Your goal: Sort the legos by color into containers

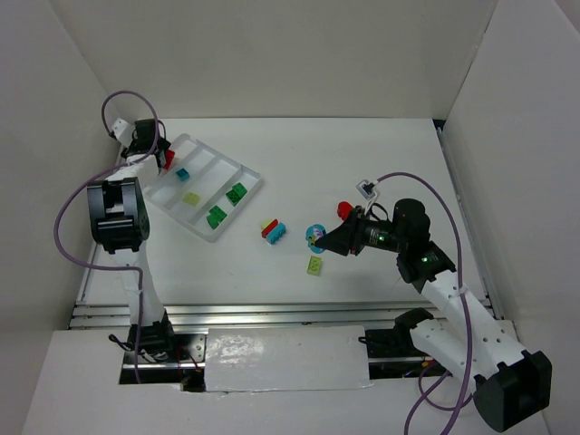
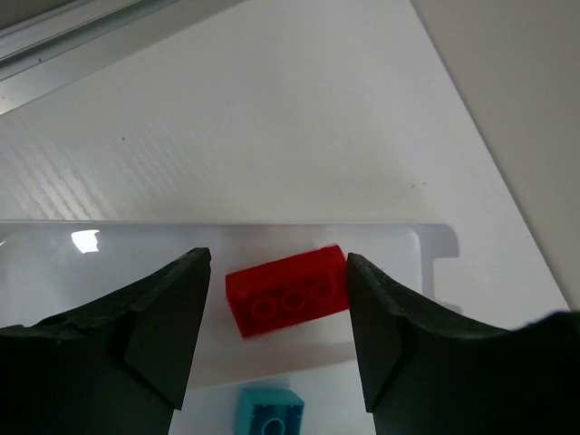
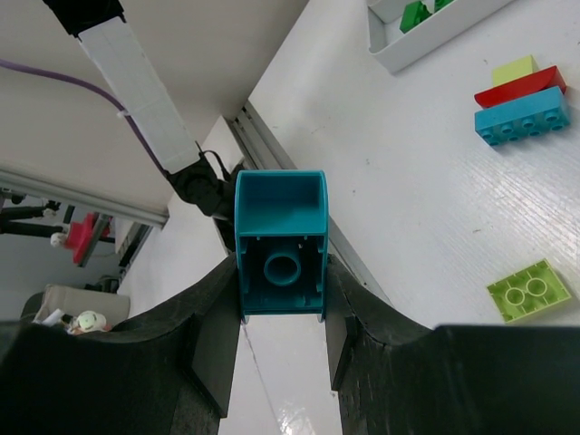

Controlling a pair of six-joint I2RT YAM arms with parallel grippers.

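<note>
**Inspection: one brick in the tray, one in the claw**

The left gripper stood over the outermost compartment of the tray, jaws spread wide and holding nothing. A red brick lay between them, apparently on the compartment floor, with a clear gap at the left side only. The next compartment held a stored teal brick. The overhead view also showed a pale yellow brick and four green bricks in the further compartments.

The right gripper was closed on a carried teal brick, clamped across two opposite side walls with the hollow underside facing the wrist camera. It hung over the table, well apart from the tray and near a lime brick. A loose cluster of yellow, red and blue bricks lay touching one another between that gripper and the tray.

Handling assessment: the bricks are judged light, rigid and smooth-walled (no risk of crushing, some risk of slipping). The sound hold is square across two flat parallel walls, as with the carried piece, never on the studs or a corner. In the cluster the fingers have no gap between bricks, so an outer brick should be taken first. A dropped brick may bounce, so a low release is advised.
</note>
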